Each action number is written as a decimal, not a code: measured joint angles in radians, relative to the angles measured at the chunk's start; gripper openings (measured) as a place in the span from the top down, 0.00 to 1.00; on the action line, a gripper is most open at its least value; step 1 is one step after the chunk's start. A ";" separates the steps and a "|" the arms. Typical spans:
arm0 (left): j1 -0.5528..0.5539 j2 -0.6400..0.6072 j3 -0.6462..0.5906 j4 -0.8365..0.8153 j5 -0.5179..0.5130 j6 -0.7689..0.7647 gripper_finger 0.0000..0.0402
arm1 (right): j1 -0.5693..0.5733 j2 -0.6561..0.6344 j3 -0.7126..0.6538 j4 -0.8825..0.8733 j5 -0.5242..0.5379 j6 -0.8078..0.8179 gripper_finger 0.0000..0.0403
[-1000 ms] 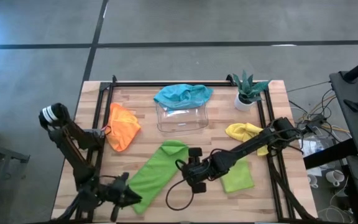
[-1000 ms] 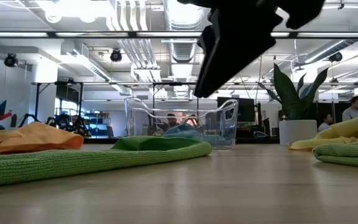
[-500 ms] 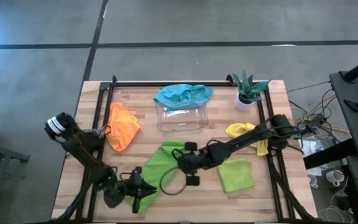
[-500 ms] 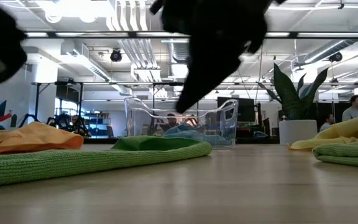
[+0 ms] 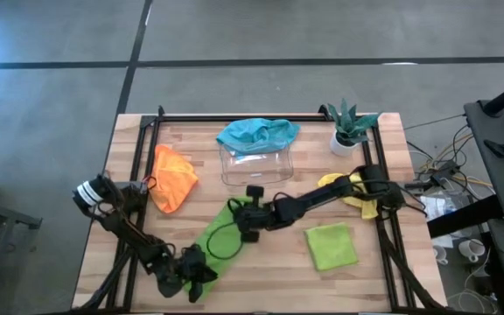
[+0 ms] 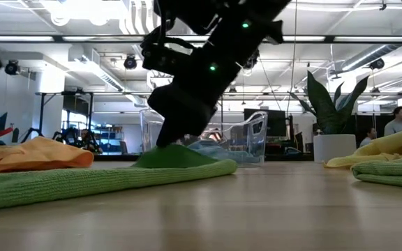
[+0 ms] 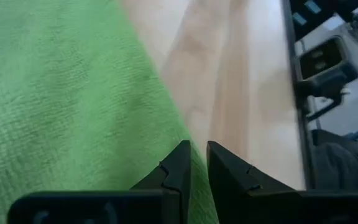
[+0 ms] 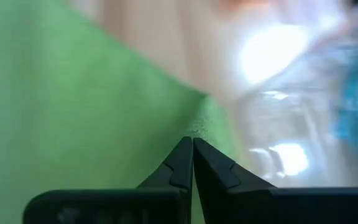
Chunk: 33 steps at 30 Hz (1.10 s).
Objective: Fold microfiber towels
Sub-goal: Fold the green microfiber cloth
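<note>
Where tray (image 5: 256,164) crowds towel (image 5: 210,242) — plant (image 5: 349,128) apart

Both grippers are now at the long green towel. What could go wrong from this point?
1. The right gripper is shut at the far corner of the long lime green towel; the pinch looks thin and may slip when lifted.
2. That corner lies close to the clear tray, so a lift could bump it.
3. The left gripper sits at the towel's near edge; uneven pulls may skew the fold.
</note>
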 joint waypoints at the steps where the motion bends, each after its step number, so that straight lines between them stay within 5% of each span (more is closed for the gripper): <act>1: 0.001 0.009 -0.001 0.002 0.008 -0.013 0.91 | -0.016 -0.003 0.007 -0.017 0.012 -0.010 0.98; 8: -0.005 0.010 -0.004 0.006 0.057 -0.063 0.91 | -0.090 -0.048 0.031 -0.147 0.006 -0.018 0.98; 13: -0.048 -0.034 -0.005 -0.001 0.097 -0.096 0.91 | -0.033 -0.080 0.031 -0.241 -0.124 0.019 0.98; 18: -0.070 -0.045 -0.002 0.000 0.086 -0.100 0.91 | 0.040 -0.044 0.022 -0.059 -0.238 0.050 0.98; 28: -0.111 -0.045 0.008 0.010 0.068 -0.093 0.91 | 0.000 0.126 0.029 0.107 0.183 0.297 0.98; 33: -0.128 -0.045 0.008 0.010 0.034 -0.091 0.91 | -0.030 0.127 0.027 0.026 0.133 0.353 0.98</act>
